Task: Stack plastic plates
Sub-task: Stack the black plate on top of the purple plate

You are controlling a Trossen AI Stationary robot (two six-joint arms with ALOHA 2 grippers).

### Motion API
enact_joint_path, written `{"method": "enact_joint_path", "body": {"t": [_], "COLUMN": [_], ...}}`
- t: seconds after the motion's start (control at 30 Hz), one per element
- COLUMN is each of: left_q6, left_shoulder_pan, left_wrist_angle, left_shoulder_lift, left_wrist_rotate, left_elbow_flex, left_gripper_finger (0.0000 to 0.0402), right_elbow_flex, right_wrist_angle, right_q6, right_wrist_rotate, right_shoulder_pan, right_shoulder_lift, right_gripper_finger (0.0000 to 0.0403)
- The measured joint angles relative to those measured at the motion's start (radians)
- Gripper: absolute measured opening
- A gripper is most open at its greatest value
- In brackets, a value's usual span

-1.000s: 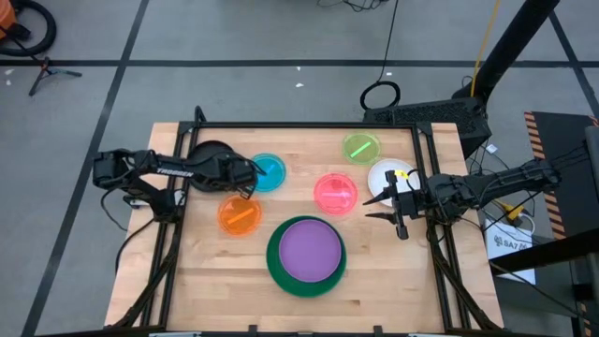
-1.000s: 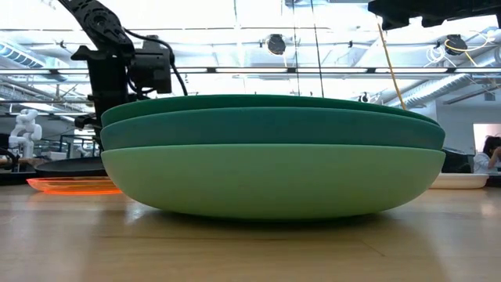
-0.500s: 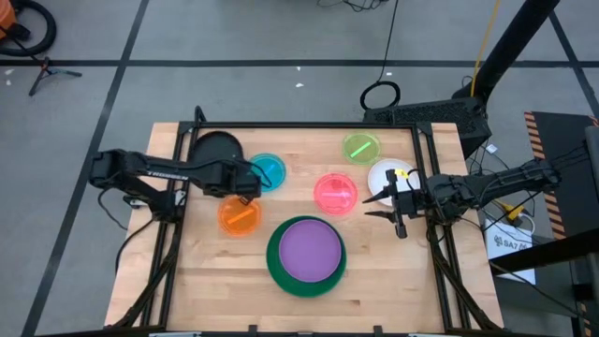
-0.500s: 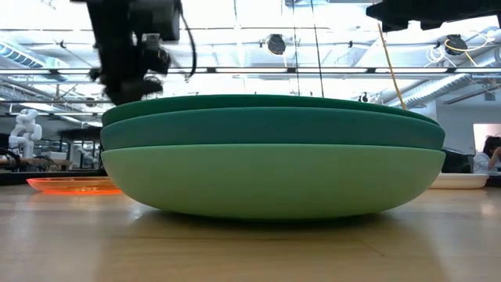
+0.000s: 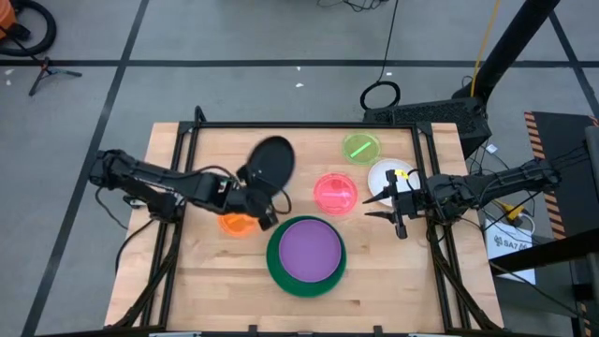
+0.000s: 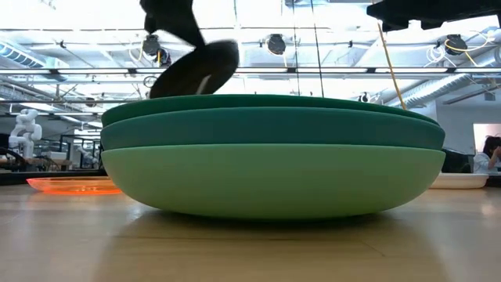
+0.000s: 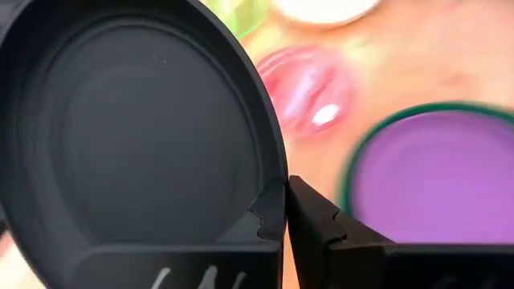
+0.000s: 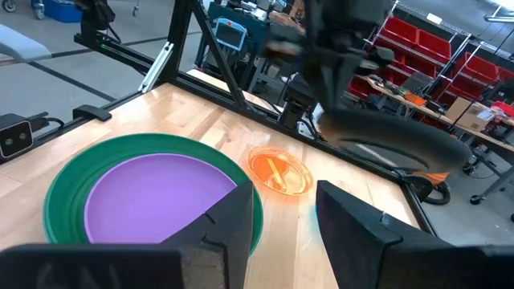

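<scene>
My left gripper (image 5: 253, 198) is shut on the black plate (image 5: 270, 161), which hangs in the air left of the pink plate (image 5: 335, 193); in the low view the black plate (image 6: 196, 69) tilts above the stack. The stack near the table's near edge is mint (image 6: 266, 176), teal (image 6: 266, 125) and dark green (image 5: 274, 267), with the purple plate (image 5: 306, 251) on top. The orange plate (image 5: 234, 225) lies partly under the left arm. The lime plate (image 5: 360, 147) lies near the far edge. My right gripper (image 5: 393, 201) hovers open beside the white plate (image 5: 384, 173). The blue plate is hidden. My left gripper pinches the black plate's rim (image 7: 269, 210) between its two fingers, one finger (image 7: 177, 271) on the inner face and the other finger (image 7: 321, 233) outside the rim. The plate is lifted clear, tilted, and reaches from the fingers toward the table's far edge.
Dark frame rails run along the table's left, right and far edges (image 5: 299, 124). Bare wood shows at the far-left corner (image 5: 211, 140) and along the near edge (image 5: 215, 290). The room beyond the table (image 8: 450, 88) holds racks and benches.
My left gripper has carried the black plate from the far-left part of the table toward the right and the near edge, toward the stack. The plate has risen and tipped, and now covers the spot where the blue plate showed. The right arm has kept still.
</scene>
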Motion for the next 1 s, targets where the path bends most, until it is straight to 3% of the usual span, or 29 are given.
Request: {"method": "enact_joint_path", "body": {"t": [0.27, 0.53, 0.77, 1.0], "left_q6": [0.099, 0.149, 0.227, 0.203], "left_shoulder_pan": [-0.103, -0.160, -0.188, -0.199], "left_wrist_angle": [0.217, 0.168, 0.016, -0.039], "left_shoulder_lift": [0.081, 0.216, 0.382, 0.487], "left_wrist_rotate": [0.117, 0.211, 0.345, 0.436], "left_elbow_flex": [0.002, 0.159, 0.347, 0.404], "left_gripper_finger": [0.0006, 0.0006, 0.0006, 0.0007], "right_elbow_flex": [0.000, 0.000, 0.000, 0.000], "right_wrist_angle": [0.000, 0.001, -0.001, -0.003], "right_q6": [0.000, -0.001, 0.003, 0.007], "right_wrist_rotate": [0.000, 0.002, 0.026, 0.026], "right_shoulder_pan": [0.000, 0.000, 0.000, 0.000], "right_shoulder_lift": [0.000, 0.000, 0.000, 0.000], "right_gripper_finger": [0.0130, 0.0130, 0.0130, 0.0130]}}
